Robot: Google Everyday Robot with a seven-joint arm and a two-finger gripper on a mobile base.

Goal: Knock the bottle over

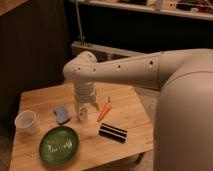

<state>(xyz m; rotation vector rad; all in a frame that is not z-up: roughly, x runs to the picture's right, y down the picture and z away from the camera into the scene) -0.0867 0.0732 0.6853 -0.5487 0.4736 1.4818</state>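
The bottle [82, 114] is small, whitish-clear and upright, near the middle of the wooden table [135, 117]. My gripper [85, 107] hangs from the white arm, pointing down. It is directly over the bottle and still well above its top, but in this view the bottle's upper part is partly hidden by it. The wider translucent white cup [26, 121] stands apart at the table's left edge.
A blue sponge [62, 115] lies just left of the bottle. An orange carrot-like stick [104, 110] lies just right of it. A green plate [59, 145] sits at the front left. A black bar [113, 133] lies at the front right. My white body fills the right side.
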